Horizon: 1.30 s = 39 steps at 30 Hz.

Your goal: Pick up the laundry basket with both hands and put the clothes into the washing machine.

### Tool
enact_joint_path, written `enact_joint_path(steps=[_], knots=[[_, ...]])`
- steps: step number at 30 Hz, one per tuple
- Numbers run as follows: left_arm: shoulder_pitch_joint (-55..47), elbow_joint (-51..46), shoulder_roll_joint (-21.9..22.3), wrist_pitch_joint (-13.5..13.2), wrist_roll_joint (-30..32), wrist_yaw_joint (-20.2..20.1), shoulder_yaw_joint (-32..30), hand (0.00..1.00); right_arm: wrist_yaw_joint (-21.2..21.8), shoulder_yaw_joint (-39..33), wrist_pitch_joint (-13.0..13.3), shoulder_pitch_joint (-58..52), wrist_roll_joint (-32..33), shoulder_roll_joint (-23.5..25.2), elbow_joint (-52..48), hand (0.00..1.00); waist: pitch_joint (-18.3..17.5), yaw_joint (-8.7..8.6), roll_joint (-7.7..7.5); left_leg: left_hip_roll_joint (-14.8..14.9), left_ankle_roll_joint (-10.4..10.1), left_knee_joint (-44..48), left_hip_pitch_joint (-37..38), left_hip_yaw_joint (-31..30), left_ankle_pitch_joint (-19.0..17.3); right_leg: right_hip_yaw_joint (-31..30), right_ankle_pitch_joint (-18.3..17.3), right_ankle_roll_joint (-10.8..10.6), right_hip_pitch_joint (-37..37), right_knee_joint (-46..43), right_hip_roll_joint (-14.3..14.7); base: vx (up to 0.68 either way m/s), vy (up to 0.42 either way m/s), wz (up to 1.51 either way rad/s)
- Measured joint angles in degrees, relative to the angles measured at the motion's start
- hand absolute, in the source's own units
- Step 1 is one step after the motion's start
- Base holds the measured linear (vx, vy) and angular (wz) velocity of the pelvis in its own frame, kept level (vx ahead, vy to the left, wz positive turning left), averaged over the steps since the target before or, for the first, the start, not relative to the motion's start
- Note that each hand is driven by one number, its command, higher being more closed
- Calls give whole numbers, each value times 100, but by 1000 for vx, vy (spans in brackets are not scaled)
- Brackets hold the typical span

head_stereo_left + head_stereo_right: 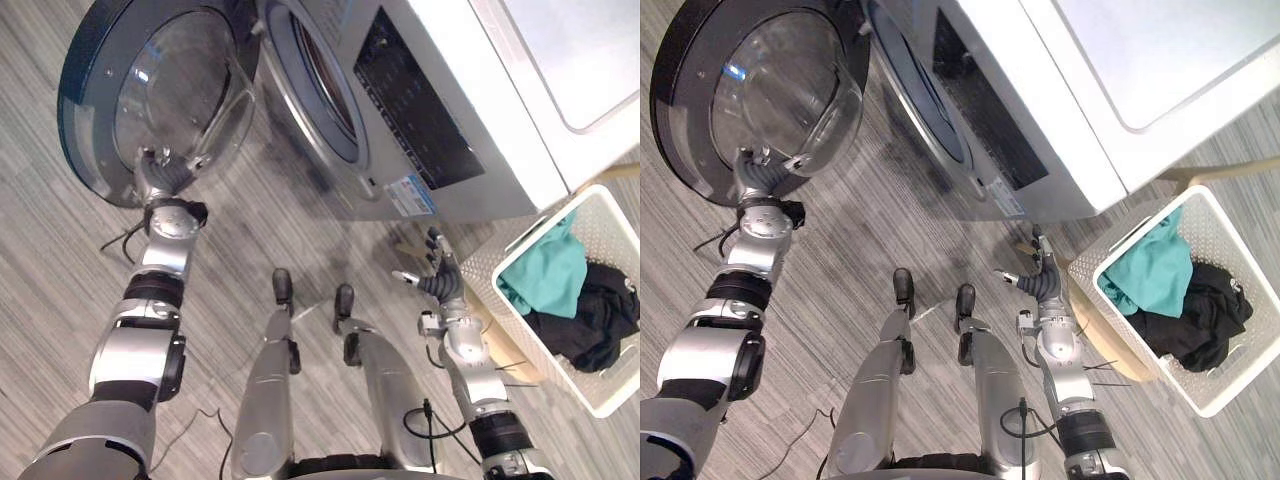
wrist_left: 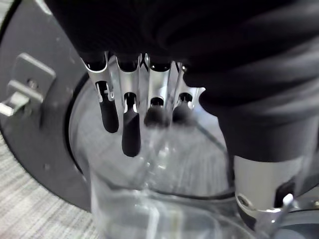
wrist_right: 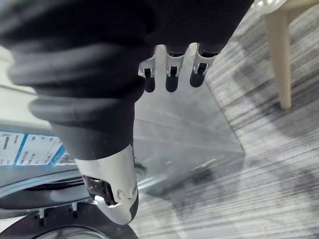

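The floor (image 1: 60, 260) is grey with thin stripes, like carpet. A big white washing machine (image 1: 470, 110) stands on it. Its round door (image 1: 85, 110) is swung wide open. The door has a dark ring and a see-through bowl of glass (image 1: 180, 90) in the middle. The hole (image 1: 325, 75) behind the door looks dark inside.

On the front of the machine is a black panel (image 1: 415, 105). Below it sits a small blue and white sticker (image 1: 410, 195). Its words are too small to read.

The white laundry basket (image 1: 612, 222) is on the robot's right, beside the machine. It rests on a light wooden chair (image 1: 1105, 335), not on the floor. A teal cloth (image 1: 548, 275) and a black cloth (image 1: 590, 320) lie inside it. No hand touches the basket.

The left hand (image 1: 160, 175) is up at the bottom edge of the door glass. Its fingers (image 2: 130, 134) are straight and hold nothing. I cannot tell if they touch the glass.

The right hand (image 1: 437, 270) is in the air near the low corner of the machine, close to the basket. Its fingers (image 3: 171, 74) are spread out, and it is empty.
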<state>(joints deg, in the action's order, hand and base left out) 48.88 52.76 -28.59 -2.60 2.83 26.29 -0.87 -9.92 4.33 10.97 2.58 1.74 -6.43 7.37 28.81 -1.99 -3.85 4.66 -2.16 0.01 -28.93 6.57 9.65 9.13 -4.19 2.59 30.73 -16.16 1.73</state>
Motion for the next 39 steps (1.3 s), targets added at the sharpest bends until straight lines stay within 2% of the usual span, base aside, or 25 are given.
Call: enact_joint_path(steps=[6,12,17,21,25,26,27,28,30,31,32,33,34,35,36,37,38,39], knots=[[19,-423,15,84,3,1,-440,0,-6,-192,149,-696,137,145,-914,0,1,61,-12,36,19,12,-103,140,-17,-18,108,24,70,132,12,-66,18,-10],[-99,-1004,216,77,5,2,-432,0,-10,-275,155,-958,208,195,-1115,0,1,165,-11,23,27,65,-24,137,-23,46,61,-34,31,-24,-48,-15,9,1],[-1682,-1805,1107,-85,-17,-185,-207,0,-148,-451,98,-950,144,381,-1106,0,-40,166,-5,-108,66,113,687,228,-206,-1,-307,-74,-473,-420,-220,17,-3,2],[-3629,-1898,1719,-143,-48,-632,149,0,-226,-851,-57,-936,-94,304,-829,0,-555,118,66,-135,102,311,996,532,-550,-323,-463,-104,-746,-354,-218,54,24,-32],[-4766,-1588,1918,-129,22,-1024,112,0,-219,-1172,-253,-944,-327,126,-663,0,-849,99,201,-29,160,578,1406,1098,-986,-914,-331,-225,-1107,-76,-81,103,69,-83],[-5023,-1463,1965,-117,24,-1120,55,0,-220,-1182,-257,-931,-410,42,-649,0,-916,92,258,51,203,717,1522,1401,-1148,-1156,-251,-338,-1192,14,-16,91,70,-137],[-5213,-1329,2007,-97,46,-1142,-31,0,-217,-1183,-264,-904,-481,11,-650,0,-954,84,308,155,251,792,1696,1735,-1292,-1118,-237,-449,-1282,139,-41,97,74,-143],[-5313,-1257,2036,-92,74,-1158,-99,0,-217,-1185,-271,-898,-514,3,-650,0,-982,63,311,177,267,819,1783,1906,-1347,-838,-299,-399,-1315,183,-154,74,80,-155],[-5453,-1023,2064,-80,97,-1212,-205,0,-217,-1163,-272,-806,-612,-22,-630,0,-1002,48,325,433,190,1049,2086,2567,-1668,533,-327,-275,-1388,132,-685,59,78,-170],[-5477,-823,2018,-43,175,-1248,-214,0,-216,-1138,-272,-747,-704,-43,-587,0,-1007,51,332,670,81,1277,2251,2964,-1895,1418,-390,-141,-1467,48,-919,62,13,-187],[-5502,-678,1988,-20,220,-1260,-213,0,-205,-1113,-272,-749,-760,-98,-582,0,-1034,60,328,848,-23,1517,2397,3263,-2116,1893,-415,-100,-1556,4,-1039,79,-23,-167],[-5527,-586,1987,-9,237,-1264,-211,0,-201,-1113,-271,-774,-802,-149,-582,0,-1081,54,339,969,-69,1693,2479,3429,-2262,2071,-390,-122,-1600,-22,-1093,151,-81,-163],[-5591,-470,2009,-4,262,-1276,-210,0,-202,-1116,-275,-835,-893,-278,-576,0,-1212,53,384,1207,-222,2021,2627,3719,-2490,2039,-174,-182,-1671,-28,-1014,269,-162,-159],[-5642,-425,2045,-10,340,-1337,-221,0,-187,-1111,-281,-906,-1024,-443,-562,0,-1279,20,482,1456,-295,2368,2773,3905,-2561,1756,-233,-155,-1696,-46,-784,292,-183,-162],[-5645,-375,2095,-16,419,-1394,-242,0,-171,-1107,-284,-958,-1112,-556,-547,0,-1326,-22,519,1683,-281,2791,2765,3906,-2548,1601,-280,-101,-1729,-38,-652,312,-227,-142],[-5659,-336,2220,-22,462,-1419,-373,0,-123,-1112,-292,-1050,-1243,-681,-539,0,-1353,-28,589,2152,-144,3683,2688,3782,-2464,1413,-288,-46,-1854,-3,-423,271,-194,-115],[-5657,-309,2244,-26,461,-1423,-453,0,-117,-1125,-327,-1148,-1340,-732,-537,0,-1384,-37,654,2497,238,4400,2524,3548,-2245,1326,-293,27,-2009,58,-248,287,-183,-100],[-5652,-307,2225,-34,458,-1437,-539,0,-118,-1127,-379,-1233,-1400,-771,-536,0,-1382,-47,669,2772,830,5091,2271,3208,-1796,1237,-281,79,-2248,185,-114,292,-120,-80]])
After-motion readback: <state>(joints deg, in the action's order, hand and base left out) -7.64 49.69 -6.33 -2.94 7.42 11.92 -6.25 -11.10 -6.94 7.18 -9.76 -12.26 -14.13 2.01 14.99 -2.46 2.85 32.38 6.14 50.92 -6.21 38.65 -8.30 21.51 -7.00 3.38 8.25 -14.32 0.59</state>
